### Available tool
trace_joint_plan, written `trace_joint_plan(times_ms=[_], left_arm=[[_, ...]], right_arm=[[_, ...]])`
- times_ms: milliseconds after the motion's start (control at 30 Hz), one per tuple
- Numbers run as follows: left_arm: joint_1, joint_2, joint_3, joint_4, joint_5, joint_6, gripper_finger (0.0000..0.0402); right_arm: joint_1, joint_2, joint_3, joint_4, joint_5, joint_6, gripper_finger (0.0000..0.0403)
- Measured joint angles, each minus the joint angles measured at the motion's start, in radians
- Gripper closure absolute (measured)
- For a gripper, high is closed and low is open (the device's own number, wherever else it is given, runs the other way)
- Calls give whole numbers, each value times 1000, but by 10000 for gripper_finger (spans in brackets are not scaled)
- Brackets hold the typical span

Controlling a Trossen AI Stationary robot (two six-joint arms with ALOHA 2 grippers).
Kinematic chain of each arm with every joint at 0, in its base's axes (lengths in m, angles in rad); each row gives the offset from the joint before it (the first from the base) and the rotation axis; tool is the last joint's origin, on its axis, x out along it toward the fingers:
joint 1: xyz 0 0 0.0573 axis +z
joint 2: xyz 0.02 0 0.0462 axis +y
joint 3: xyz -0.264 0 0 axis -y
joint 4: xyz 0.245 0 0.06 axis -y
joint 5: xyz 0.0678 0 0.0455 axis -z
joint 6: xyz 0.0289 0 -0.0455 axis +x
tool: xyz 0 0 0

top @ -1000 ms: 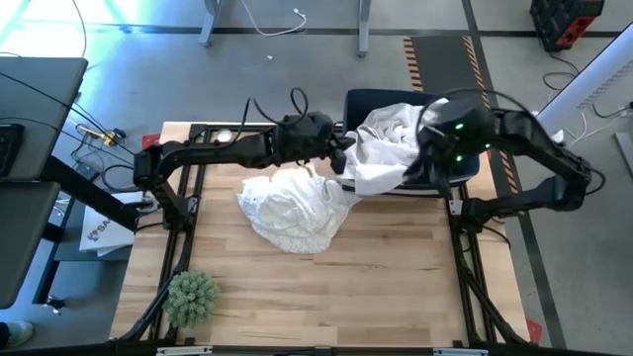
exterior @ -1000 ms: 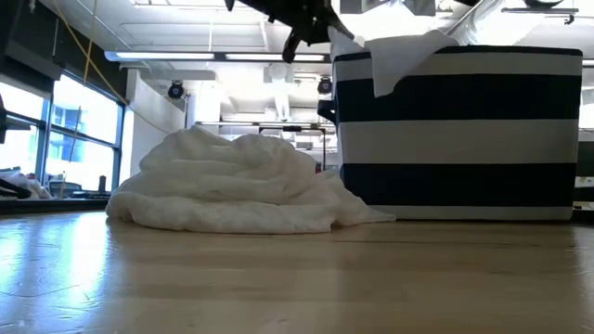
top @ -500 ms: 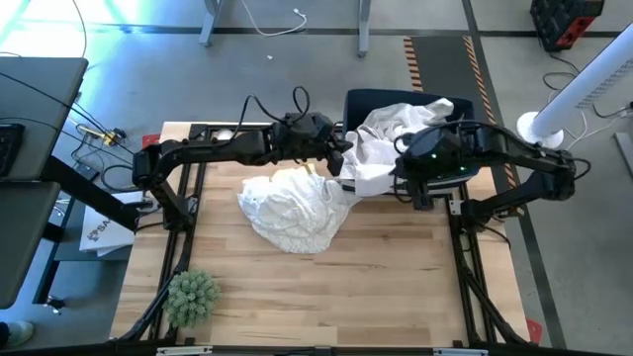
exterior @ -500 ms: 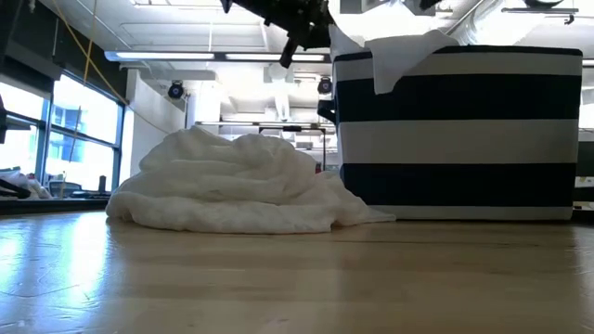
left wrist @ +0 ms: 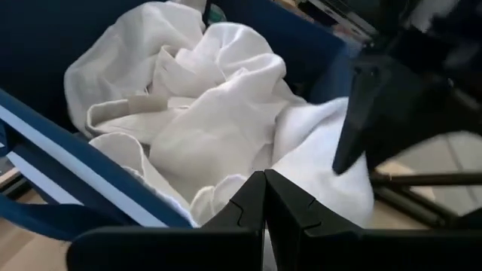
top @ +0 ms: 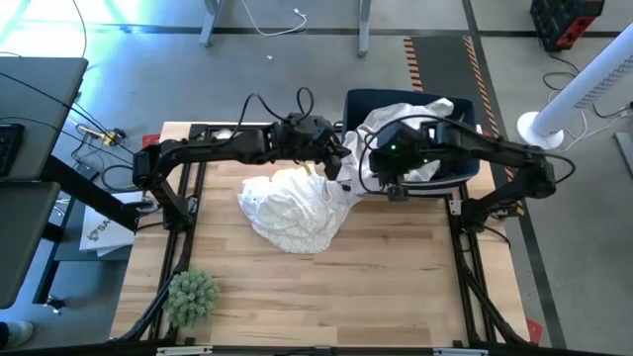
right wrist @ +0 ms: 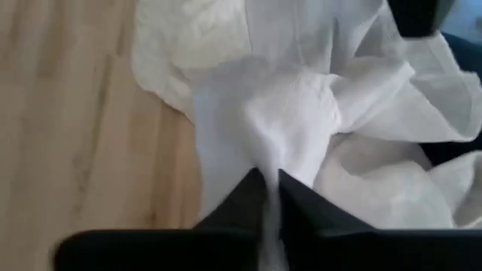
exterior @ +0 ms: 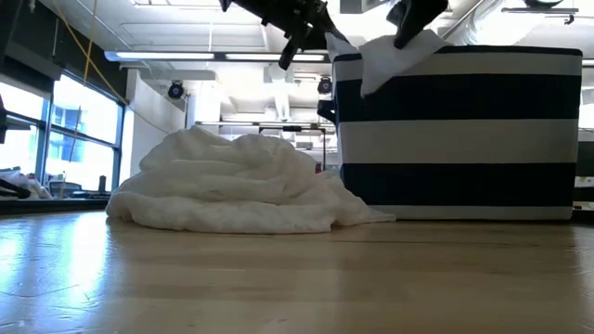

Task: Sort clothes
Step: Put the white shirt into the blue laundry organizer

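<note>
While both grippers pinched one white garment [top: 371, 163] over the bin [top: 457, 107], the right gripper [right wrist: 269, 184] gripped just beside the left gripper [left wrist: 263, 197].

The room is bright. Light comes from long ceiling lamps [exterior: 209, 56] and big windows [exterior: 83, 134] in the low view. The table [exterior: 278, 278] shines with pale glare near the camera. The white cloth [right wrist: 286, 113] looks blurry in the right wrist view. The left wrist view looks sharper.
</note>
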Motion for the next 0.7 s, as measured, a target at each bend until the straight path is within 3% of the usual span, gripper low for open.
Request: trace_joint_plan(times_ms=[167, 433, 567, 700], left_arm=[[-19, -9, 74, -132, -15, 77, 399], [-58, -35, 145, -291, -88, 119, 399], [-83, -66, 146, -324, -119, 116, 399], [-106, -104, 146, -383, -157, 75, 399]], right_arm=[[-34, -41, 0, 14, -1, 84, 396], [-169, -96, 0, 124, 292, 209, 400], [-295, -74, -58, 139, 258, 210, 401], [-401, -72, -250, 219, 134, 206, 402]])
